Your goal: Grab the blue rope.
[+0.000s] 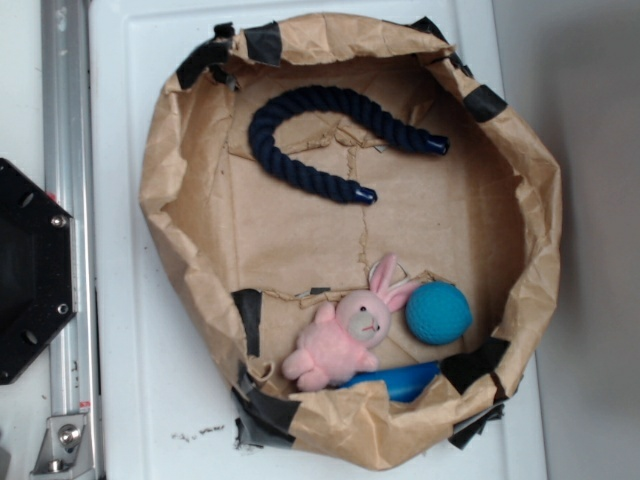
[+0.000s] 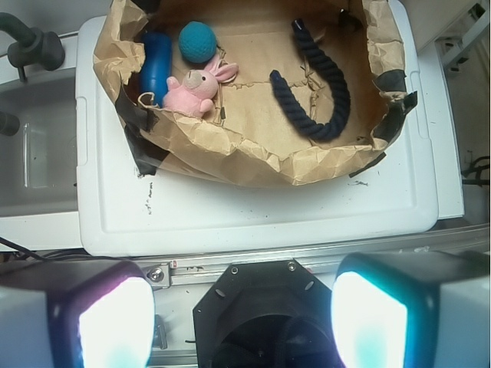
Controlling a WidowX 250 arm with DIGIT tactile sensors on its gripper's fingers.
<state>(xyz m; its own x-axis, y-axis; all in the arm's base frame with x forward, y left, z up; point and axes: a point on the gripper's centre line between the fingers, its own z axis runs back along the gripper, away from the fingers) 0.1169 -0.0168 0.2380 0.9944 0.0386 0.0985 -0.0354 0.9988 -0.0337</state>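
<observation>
The blue rope [image 1: 300,135] lies in the upper half of the exterior frame, bent in a U with its curve to the left and both glossy capped ends pointing right, flat on the floor of a crumpled brown paper basin [image 1: 545,200] patched with black tape. Nothing touches it. Down at the lower middle of that frame sits a pink bunny [image 1: 345,335], a teal knitted ball [image 1: 438,312] just beside its ears, and a flat bright blue object [image 1: 400,380] tucked against the paper wall below them, all well apart from the rope. The basin rests on a white tabletop [image 1: 130,350].

Over in the wrist view, the rope [image 2: 326,88] shows at the upper right of the frame, the bunny [image 2: 196,88], ball [image 2: 198,41] and blue object [image 2: 156,61] at the upper left. The end effector [image 2: 242,322] fills the bottom edge, its two pads [image 2: 115,326] spread wide with open space between them, holding nothing, well short of the basin and over the black mount at the tabletop's near edge.
</observation>
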